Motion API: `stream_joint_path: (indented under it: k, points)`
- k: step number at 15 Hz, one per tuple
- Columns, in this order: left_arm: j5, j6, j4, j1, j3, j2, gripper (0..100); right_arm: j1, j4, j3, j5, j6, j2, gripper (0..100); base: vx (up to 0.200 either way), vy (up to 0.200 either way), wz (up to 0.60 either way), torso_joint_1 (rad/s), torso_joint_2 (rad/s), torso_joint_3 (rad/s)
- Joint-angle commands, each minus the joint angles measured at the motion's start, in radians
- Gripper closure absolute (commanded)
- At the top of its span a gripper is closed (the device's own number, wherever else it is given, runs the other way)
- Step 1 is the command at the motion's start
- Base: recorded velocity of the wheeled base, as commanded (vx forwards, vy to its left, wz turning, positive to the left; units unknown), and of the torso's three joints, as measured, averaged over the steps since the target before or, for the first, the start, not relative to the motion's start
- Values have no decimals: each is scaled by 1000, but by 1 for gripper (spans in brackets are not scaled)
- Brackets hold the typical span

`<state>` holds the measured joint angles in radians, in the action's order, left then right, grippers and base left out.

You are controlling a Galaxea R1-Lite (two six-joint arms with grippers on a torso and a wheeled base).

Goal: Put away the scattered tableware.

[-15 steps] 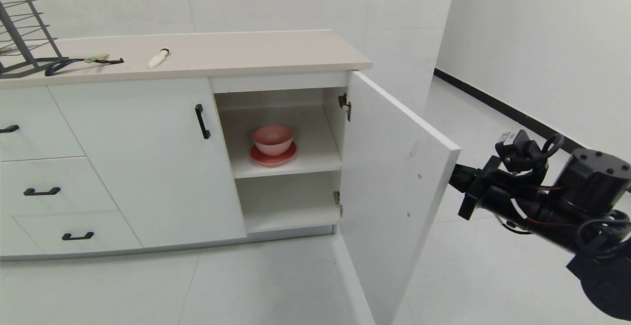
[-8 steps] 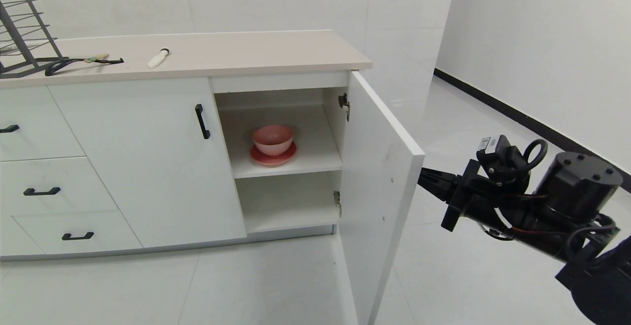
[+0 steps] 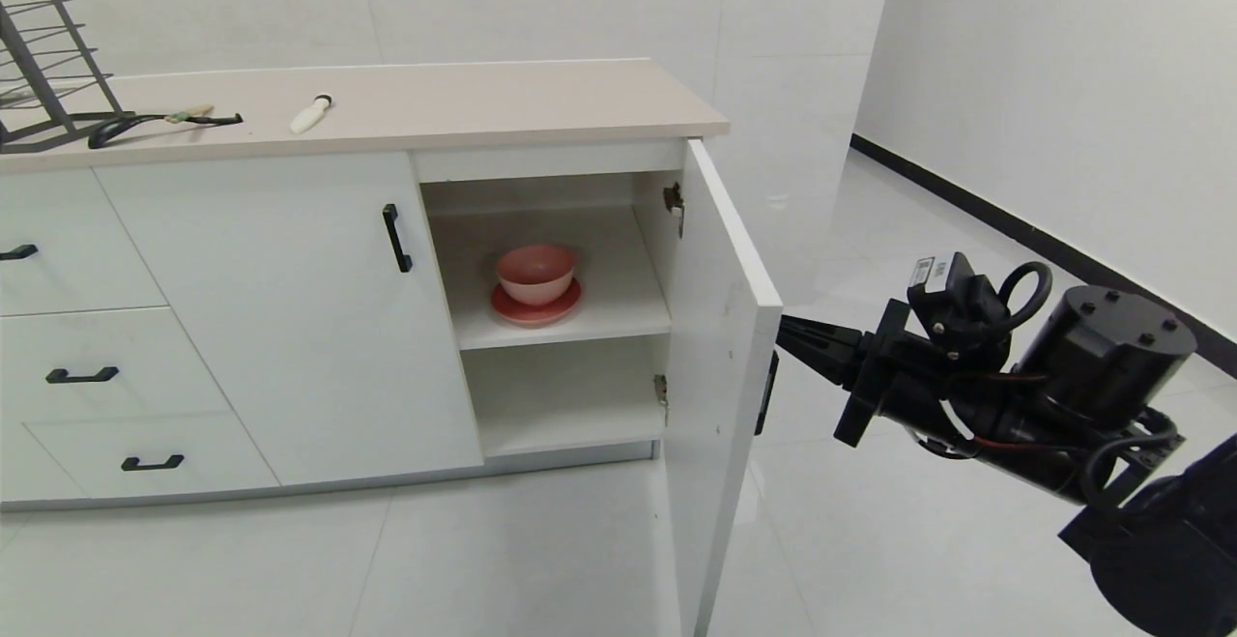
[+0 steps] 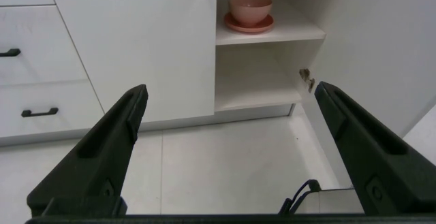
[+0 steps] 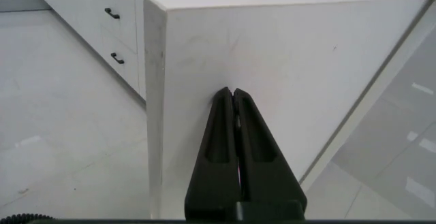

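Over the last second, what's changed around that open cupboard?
The cupboard door has swung partway toward closing. The right hand, fingers shut, has followed behind the door's outer face toward the cupboard. The pink bowl on its red plate stayed put on the shelf.

Cabinet opening: open to the front, between the shut left door (image 3: pixel 280 308) and the swung-out cabinet door (image 3: pixel 720 357).
Upper shelf (image 3: pixel 623 304): bowl (image 3: pixel 534 273) on plate (image 3: pixel 534 308) sits left of the middle; free room beside them toward the hinge side.
Cabinet door: stands edge-on out from the hinges, walling off the opening from the right.
Right end effector (image 3: pixel 783 328): fingers together, tip touching the door's outer face just above the black handle (image 3: pixel 766 392).
Left end effector (image 4: pixel 230 89): fingers spread wide, bare floor (image 3: pixel 522 560) between it and the opening.
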<state>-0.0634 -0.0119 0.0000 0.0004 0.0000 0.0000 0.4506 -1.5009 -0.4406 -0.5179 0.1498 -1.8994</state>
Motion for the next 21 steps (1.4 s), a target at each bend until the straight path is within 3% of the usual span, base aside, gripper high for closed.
stream_joint_path:
  k: [1,11,21]
  points:
    - [1,-2,0,1,0,2,0,8,1,-18,-1,1,-15,100,0,0,0,0,0,0]
    - [1,-2,0,1,0,2,0,92,-1,-144,39,-6,-139,100,0,0,0,0,0,0]
    - [1,-3,0,0,0,2,0,118,-1,-294,50,-9,-211,100,0,0,0,0,0,0]
